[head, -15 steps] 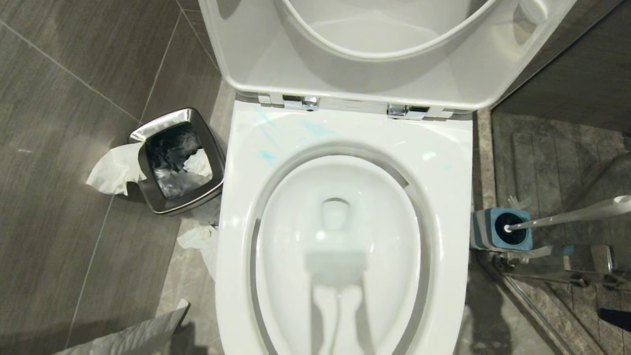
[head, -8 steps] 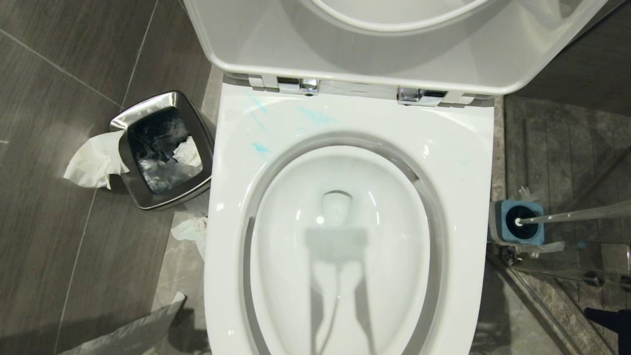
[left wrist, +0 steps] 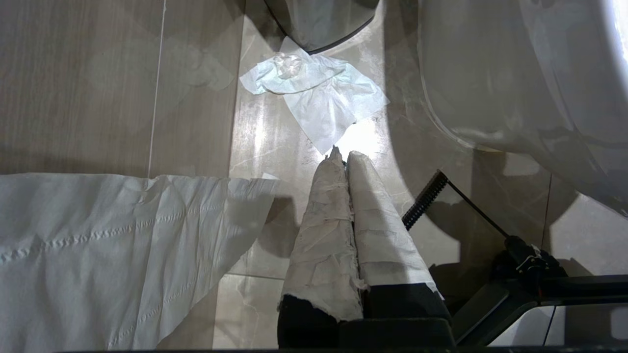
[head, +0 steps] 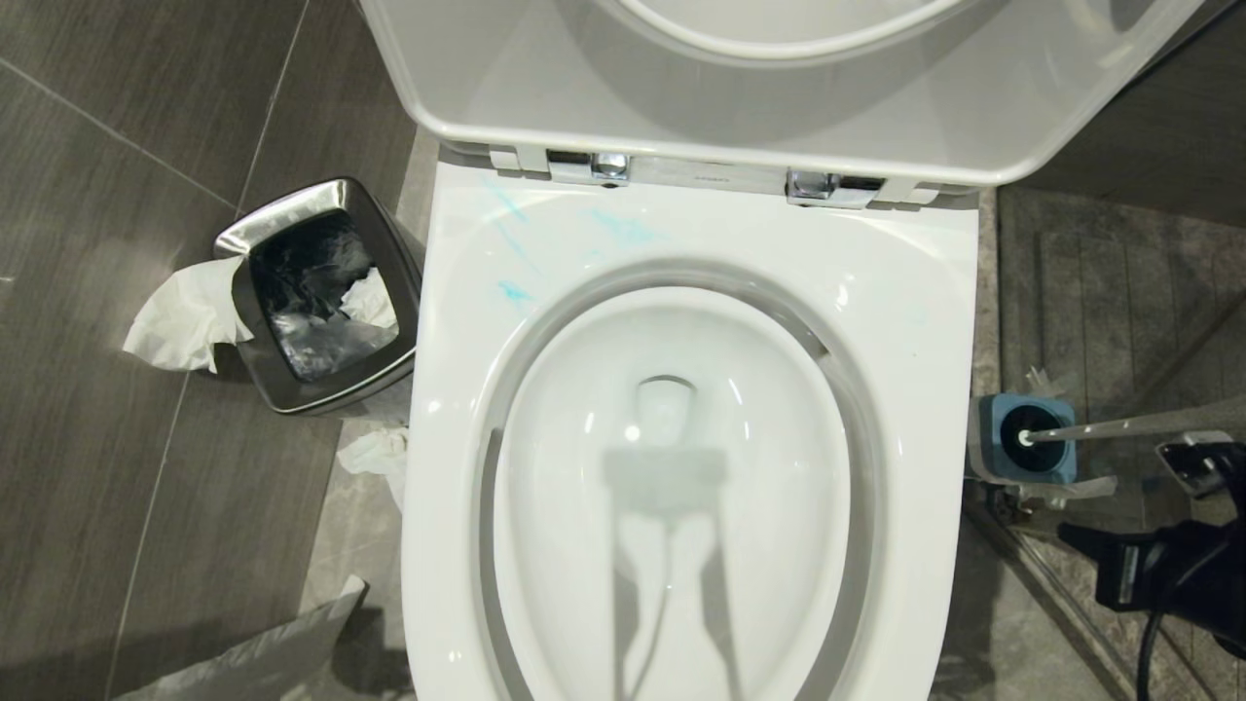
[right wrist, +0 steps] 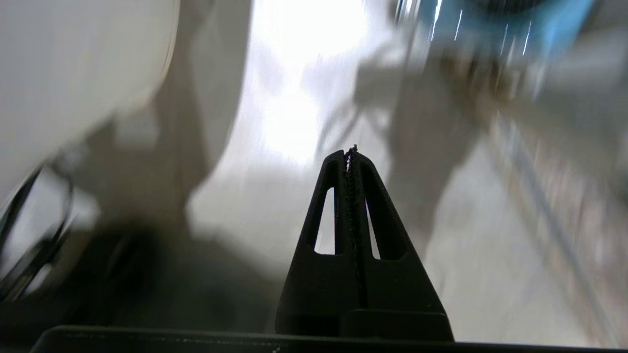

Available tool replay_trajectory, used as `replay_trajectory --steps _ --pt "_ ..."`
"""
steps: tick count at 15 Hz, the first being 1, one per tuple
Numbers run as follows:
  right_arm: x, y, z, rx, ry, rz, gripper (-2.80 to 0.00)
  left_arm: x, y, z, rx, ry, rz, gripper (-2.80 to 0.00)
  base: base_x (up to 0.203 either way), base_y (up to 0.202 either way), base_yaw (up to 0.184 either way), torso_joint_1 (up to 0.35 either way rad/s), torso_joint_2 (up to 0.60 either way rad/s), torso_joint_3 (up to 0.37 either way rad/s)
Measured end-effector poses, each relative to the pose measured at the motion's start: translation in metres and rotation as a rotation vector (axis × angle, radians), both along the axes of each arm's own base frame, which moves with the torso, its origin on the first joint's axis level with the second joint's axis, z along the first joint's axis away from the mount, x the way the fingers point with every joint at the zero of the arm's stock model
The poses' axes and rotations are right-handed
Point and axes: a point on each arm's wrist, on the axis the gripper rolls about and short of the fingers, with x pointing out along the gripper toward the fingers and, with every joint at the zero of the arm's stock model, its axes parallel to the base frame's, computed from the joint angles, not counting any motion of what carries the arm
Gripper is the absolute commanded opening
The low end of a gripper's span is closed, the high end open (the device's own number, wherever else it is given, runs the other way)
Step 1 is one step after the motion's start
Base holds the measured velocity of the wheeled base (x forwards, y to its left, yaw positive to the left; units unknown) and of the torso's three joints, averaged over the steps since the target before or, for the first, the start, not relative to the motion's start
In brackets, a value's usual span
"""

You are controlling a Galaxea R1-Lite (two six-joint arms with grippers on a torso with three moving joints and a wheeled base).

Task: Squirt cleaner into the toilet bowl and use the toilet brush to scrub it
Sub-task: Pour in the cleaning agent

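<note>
The white toilet bowl (head: 915,321) fills the head view, its seat and lid raised. Pale blue cleaner smears (head: 623,230) mark the back of its rim. To the right of the bowl stands the toilet brush, its slim white handle (head: 1129,426) leaning right out of its blue base (head: 1027,440). My right arm (head: 1163,574) reaches in low at the right edge, just in front of the brush. Its right gripper (right wrist: 351,152) is shut and empty, with the blurred blue base (right wrist: 505,19) ahead of it. My left gripper (left wrist: 343,156), fingers wrapped in white, is shut and empty above the floor beside the bowl's outer wall (left wrist: 515,73).
A square steel bin (head: 321,297) with tissue hanging out (head: 180,316) stands left of the bowl. More tissue (head: 375,453) lies on the floor by it, and a paper sheet (head: 253,662) at the lower left. A glass partition rail (head: 1071,555) runs behind the brush.
The whole head view shifted early in the second, so the camera moved. My right arm has since come into view at the lower right, close to the brush. The left gripper stays still.
</note>
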Motion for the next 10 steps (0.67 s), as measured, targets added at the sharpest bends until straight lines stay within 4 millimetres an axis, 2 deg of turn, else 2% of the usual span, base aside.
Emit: replay_trajectory --steps 3,5,7,10 --pt "0.039 -0.007 -0.015 -0.052 -0.194 0.005 -2.80 0.000 0.000 0.000 0.000 0.000 0.000 -2.80 0.000 0.000 0.000 0.000 0.00 0.000" --pt "0.059 -0.010 -0.012 -0.093 -0.368 0.009 -2.80 0.000 0.000 0.000 0.000 0.000 0.000 -2.80 0.000 0.000 0.000 0.000 0.00 0.000" --pt "0.070 -0.012 -0.007 -0.111 -0.463 0.015 -2.80 0.000 0.000 0.000 0.000 0.000 0.000 -2.80 0.000 0.000 0.000 0.000 0.00 0.000" --pt "0.076 -0.012 -0.013 -0.113 -0.451 0.035 -2.80 0.000 0.000 0.000 -0.001 0.000 0.000 -2.80 0.000 0.000 0.000 0.000 0.00 0.000"
